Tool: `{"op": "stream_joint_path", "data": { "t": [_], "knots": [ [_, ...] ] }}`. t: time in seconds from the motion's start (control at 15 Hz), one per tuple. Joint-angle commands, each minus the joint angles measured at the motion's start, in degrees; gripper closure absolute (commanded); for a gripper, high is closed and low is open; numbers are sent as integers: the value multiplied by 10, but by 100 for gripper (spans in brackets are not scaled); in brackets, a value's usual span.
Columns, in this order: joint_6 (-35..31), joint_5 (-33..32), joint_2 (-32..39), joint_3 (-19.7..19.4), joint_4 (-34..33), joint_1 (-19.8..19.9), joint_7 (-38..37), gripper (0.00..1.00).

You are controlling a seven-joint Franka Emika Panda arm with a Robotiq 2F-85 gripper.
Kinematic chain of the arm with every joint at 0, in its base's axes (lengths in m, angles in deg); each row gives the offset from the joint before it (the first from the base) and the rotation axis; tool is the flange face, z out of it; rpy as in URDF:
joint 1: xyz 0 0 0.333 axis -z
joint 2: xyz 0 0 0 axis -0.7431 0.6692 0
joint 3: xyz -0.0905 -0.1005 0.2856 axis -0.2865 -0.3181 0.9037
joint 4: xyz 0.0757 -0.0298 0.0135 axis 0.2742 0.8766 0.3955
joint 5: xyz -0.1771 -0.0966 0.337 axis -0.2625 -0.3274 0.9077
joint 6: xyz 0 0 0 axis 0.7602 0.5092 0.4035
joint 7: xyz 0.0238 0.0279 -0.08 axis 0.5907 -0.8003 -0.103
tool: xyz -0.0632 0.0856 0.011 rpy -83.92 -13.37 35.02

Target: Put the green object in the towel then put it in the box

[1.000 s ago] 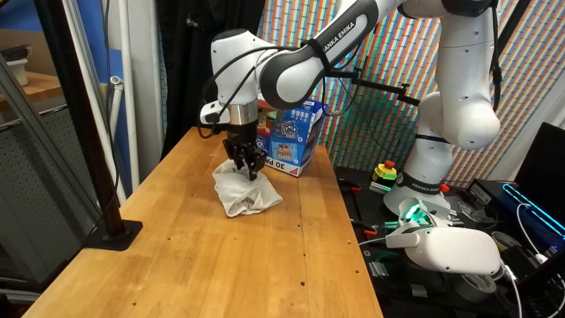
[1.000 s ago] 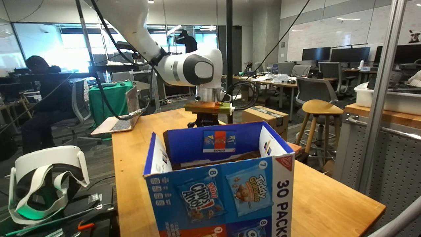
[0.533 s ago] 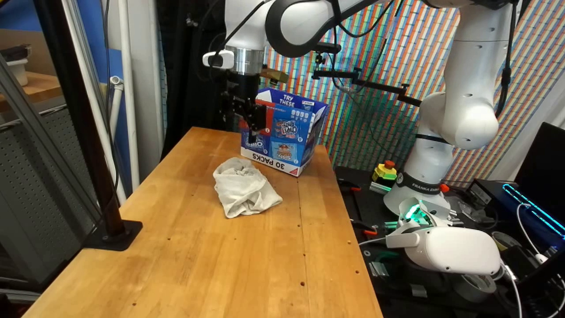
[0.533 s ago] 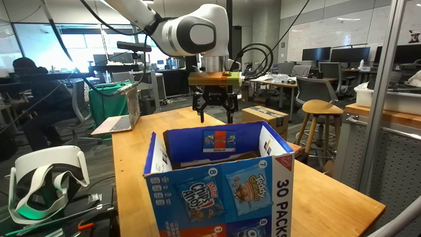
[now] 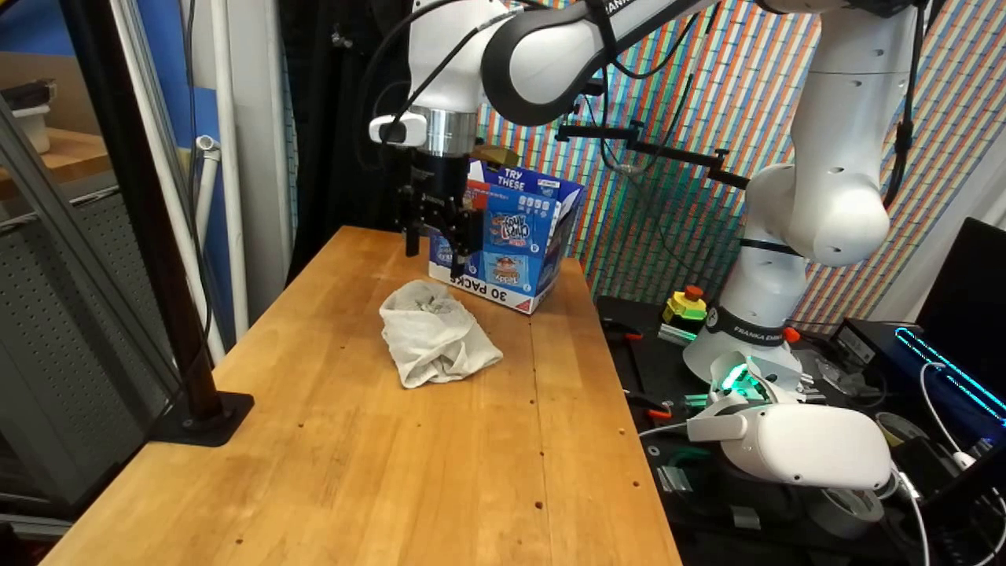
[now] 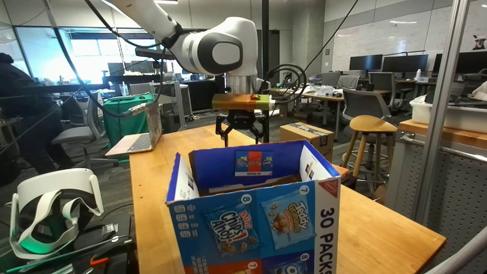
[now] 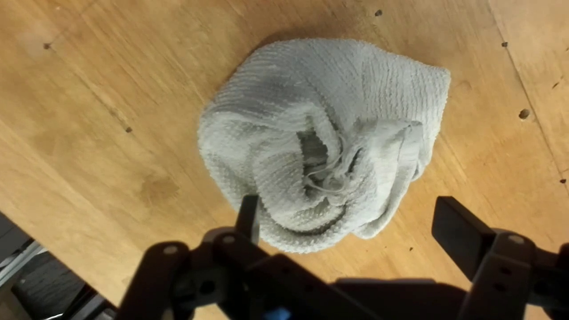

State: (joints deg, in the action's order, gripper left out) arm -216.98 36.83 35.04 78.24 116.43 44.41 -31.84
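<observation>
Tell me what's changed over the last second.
The black two-fingered gripper has risen from the crumpled off-white cloth towel, then dipped slightly; its jaws opened wider and now hold nothing. Whether they had gripped the towel, I cannot tell. In an exterior view, the background person in dark clothes has moved toward its left edge. The towel and the blue printed cardboard box stayed in place.

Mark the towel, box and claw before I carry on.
Towel [image 7: 281, 173], wrist view: on a ribbed fold beside its dark gap.
Box [image 6: 258, 222], in an exterior view: on its near printed wall.
Claw [image 5: 435, 263], in an exterior view: midway between its fingertips.
</observation>
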Motion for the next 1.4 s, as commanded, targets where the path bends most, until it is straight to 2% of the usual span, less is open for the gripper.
{"op": "stream_joint_path", "data": {
  "t": [0.0,0.2,0.47,0.87,1.33],
  "knots": [
    [-35,-18,23,-1,23,-17,-2,0],
    [-56,-42,51,-2,31,-23,-5,0],
    [-101,-120,88,-14,29,-27,-16,0],
    [-183,-198,92,-31,28,-23,-22,0],
    [-149,-172,131,-12,24,-11,13,0]
  ]
}}
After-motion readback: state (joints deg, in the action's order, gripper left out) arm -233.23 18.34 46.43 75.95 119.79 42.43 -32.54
